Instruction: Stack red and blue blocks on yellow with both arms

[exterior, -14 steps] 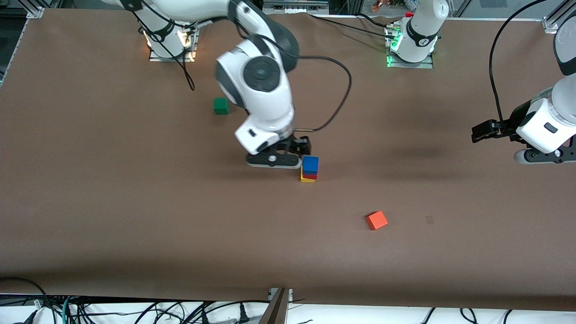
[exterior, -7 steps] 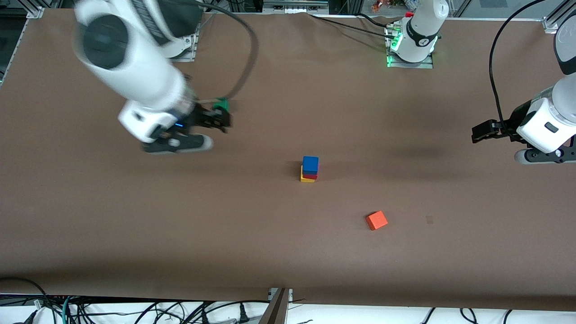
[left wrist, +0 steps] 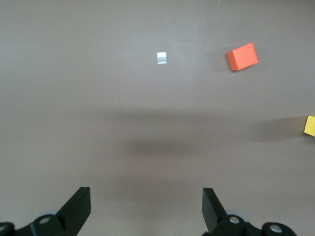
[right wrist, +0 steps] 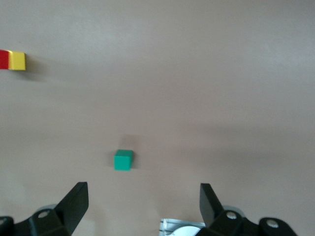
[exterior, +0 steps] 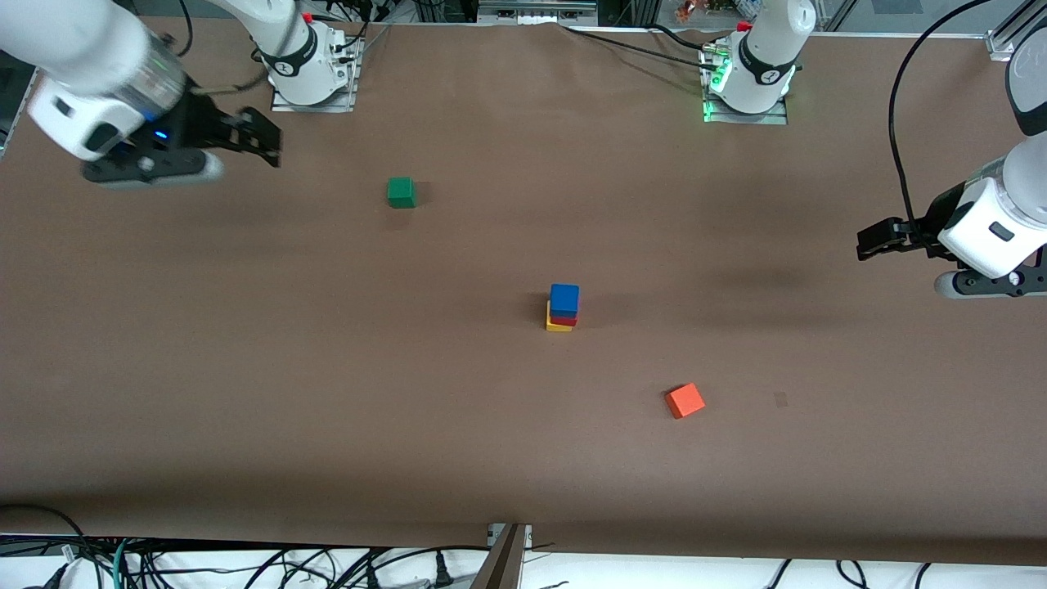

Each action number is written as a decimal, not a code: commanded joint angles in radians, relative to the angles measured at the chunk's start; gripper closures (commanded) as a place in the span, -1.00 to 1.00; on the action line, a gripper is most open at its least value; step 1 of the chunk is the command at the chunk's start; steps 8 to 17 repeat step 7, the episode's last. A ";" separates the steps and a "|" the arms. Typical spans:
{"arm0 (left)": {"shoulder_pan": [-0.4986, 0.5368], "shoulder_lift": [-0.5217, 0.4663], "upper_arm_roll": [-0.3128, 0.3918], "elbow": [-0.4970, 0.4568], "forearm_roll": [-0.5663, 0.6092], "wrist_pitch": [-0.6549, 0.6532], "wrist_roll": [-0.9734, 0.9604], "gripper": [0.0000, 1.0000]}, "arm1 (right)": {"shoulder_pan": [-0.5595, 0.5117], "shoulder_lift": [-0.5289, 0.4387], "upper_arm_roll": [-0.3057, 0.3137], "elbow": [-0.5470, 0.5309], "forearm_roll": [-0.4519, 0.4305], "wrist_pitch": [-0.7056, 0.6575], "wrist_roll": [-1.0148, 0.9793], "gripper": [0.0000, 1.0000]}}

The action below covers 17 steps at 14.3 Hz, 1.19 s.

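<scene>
Stack done: blue block on red block on yellow block. Right gripper at 10 o'clock & left gripper at 3 both spread, empty; nothing left to do.

Stacked mid-tabletop: three blocks, with a fourth block nearer the front camera toward the left arm's end, a fifth farther, toward the right arm's.

**Two White Arms, Black Hands**

Both arms wore glossy white shells. The right gripper was black, its wrist showing a small blue light; the left gripper was black too. Black cables looped above each. Wedge-shaped black fingers carried round screws at their roots.
</scene>
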 commanded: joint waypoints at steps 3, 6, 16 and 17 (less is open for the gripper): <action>-0.006 0.004 0.002 0.016 -0.011 -0.001 0.006 -1.00 | -0.104 -0.044 0.034 -0.056 -0.005 0.027 -0.108 -1.00; -0.006 0.004 0.002 0.016 -0.011 -0.001 0.006 -1.00 | -0.102 -0.019 0.032 -0.035 -0.006 0.023 -0.102 -1.00; -0.007 0.004 0.002 0.016 -0.009 -0.001 0.006 -1.00 | -0.102 -0.016 0.032 -0.032 -0.005 0.023 -0.110 -1.00; -0.007 0.004 0.002 0.016 -0.009 -0.001 0.006 -1.00 | -0.102 -0.016 0.032 -0.032 -0.005 0.023 -0.110 -1.00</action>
